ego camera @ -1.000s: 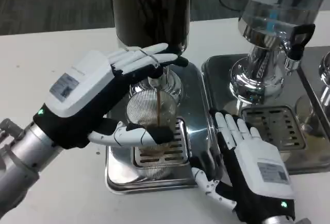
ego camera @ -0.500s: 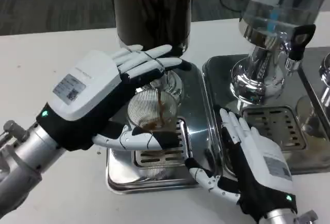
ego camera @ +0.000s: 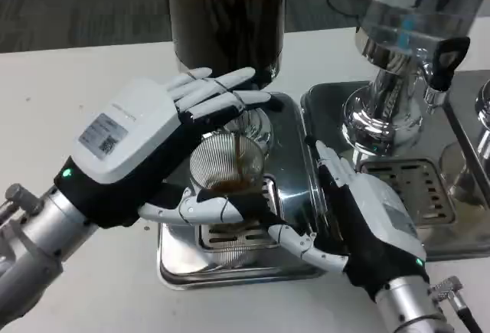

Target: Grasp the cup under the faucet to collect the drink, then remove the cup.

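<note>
Head view. Clear ribbed cup (ego camera: 227, 166) stands on the slotted grate (ego camera: 237, 232) of the steel drip tray (ego camera: 287, 195), directly below the dark drink dispenser (ego camera: 226, 15) at the far centre. Brown liquid is visible in the lower part of the cup.

Left hand (ego camera: 164, 145) comes in from the near left and reaches over the cup to the dispenser's tap: fingers (ego camera: 222, 97) extended across the far side above the rim, thumb (ego camera: 210, 209) stretched out on the near side. Cup shows between thumb and fingers, but the hand does not have hold of it; the fingers lie fairly straight rather than tightly curled.

Right hand (ego camera: 360, 222) enters from the near right, lying over the right edge of the drip tray. Its fingers are spread apart and point far; its thumb (ego camera: 302, 243) reaches left toward the grate, just beside the cup's base. Holds nothing.

To the right, a second dispenser (ego camera: 398, 50) with a clear tank, chrome base and black tap handle (ego camera: 445, 61) stands on its own tray (ego camera: 398, 187). Both trays rest on the white table (ego camera: 69, 96).
</note>
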Motion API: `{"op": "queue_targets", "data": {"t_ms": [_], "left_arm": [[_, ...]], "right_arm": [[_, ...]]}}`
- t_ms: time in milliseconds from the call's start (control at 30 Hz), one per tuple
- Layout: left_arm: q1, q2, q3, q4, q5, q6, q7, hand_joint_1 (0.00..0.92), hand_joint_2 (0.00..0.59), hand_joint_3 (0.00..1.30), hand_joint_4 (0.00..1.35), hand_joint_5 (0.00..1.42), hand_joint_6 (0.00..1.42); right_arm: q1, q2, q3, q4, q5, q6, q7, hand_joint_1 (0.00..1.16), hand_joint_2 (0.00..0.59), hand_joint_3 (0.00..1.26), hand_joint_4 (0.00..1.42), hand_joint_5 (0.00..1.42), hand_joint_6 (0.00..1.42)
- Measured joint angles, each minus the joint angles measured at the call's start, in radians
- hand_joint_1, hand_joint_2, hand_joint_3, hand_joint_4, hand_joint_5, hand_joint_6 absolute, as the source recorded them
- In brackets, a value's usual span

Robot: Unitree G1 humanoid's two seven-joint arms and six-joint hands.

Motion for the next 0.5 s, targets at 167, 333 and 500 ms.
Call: {"op": "queue_targets", "data": {"t_ms": [167,333,500], "left_arm": [[0.005,0.004,-0.001,0.001,0.0,0.0,0.013,0.0,0.149,0.32,0.15,0.32,0.21],[0.011,0.004,-0.003,-0.002,0.0,0.002,0.02,0.0,0.149,0.32,0.15,0.32,0.21],[0.02,0.004,-0.004,-0.009,0.0,0.006,0.025,0.0,0.146,0.33,0.15,0.32,0.21]], "right_arm": [[-0.013,-0.001,-0.004,0.019,0.023,0.01,0.032,0.42,0.197,0.0,0.0,0.0,0.0],[-0.035,-0.001,-0.004,0.038,0.028,0.01,0.034,0.42,0.205,0.0,0.0,0.0,0.0],[-0.06,0.004,-0.014,0.053,0.053,0.011,0.039,0.41,0.209,0.0,0.0,0.0,0.0]]}}
